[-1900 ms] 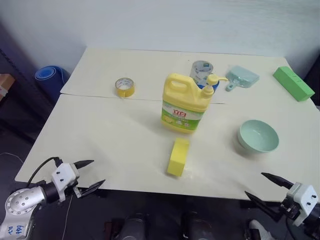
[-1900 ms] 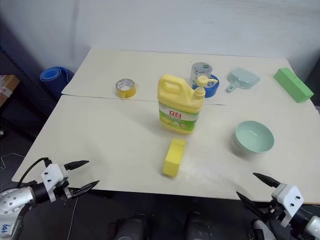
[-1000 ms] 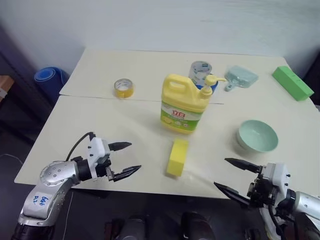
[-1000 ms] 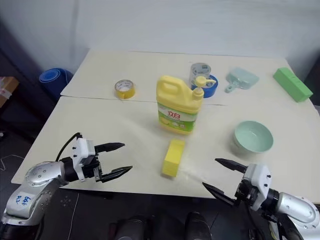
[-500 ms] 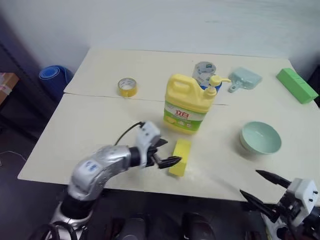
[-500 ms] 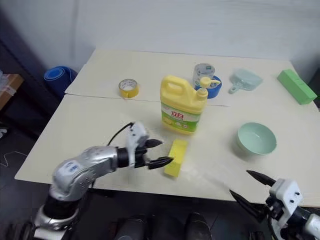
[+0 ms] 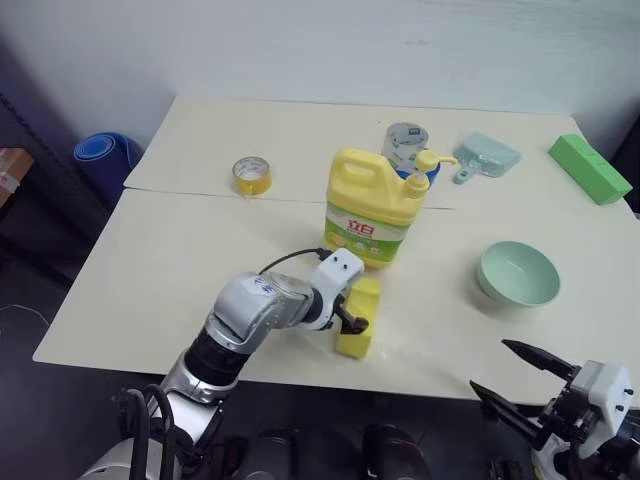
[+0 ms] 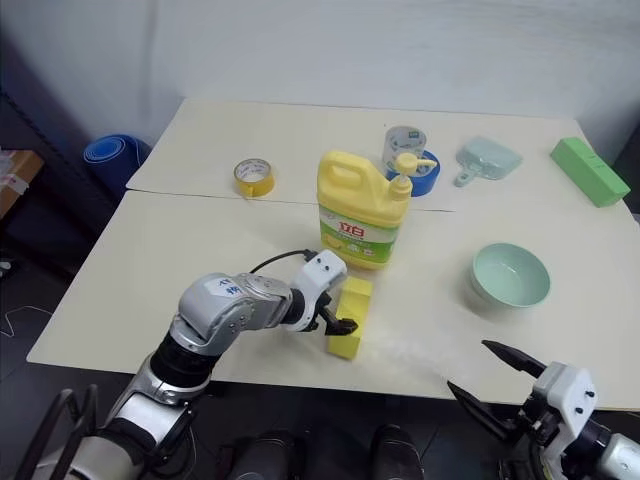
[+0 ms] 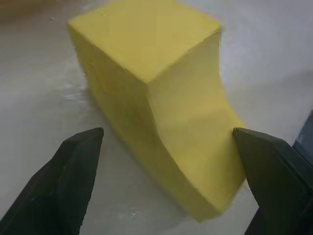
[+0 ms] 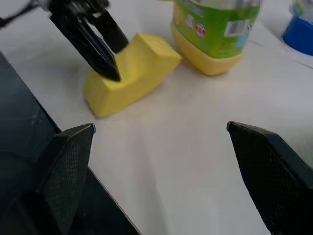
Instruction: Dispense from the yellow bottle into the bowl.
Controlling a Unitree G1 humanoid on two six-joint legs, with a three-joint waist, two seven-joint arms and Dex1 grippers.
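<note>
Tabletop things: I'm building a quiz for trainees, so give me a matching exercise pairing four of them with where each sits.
Things:
1. yellow bottle
2. bowl
3. yellow sponge
4. tape roll

Places:
A. at the open left gripper, near the table's front edge
B. on the right side of the table, apart from the other things
C. mid-table, upright, just behind the sponge
D. back left, near the seam between the two tabletops

Pairs: 1-C, 2-B, 3-A, 4-D
</note>
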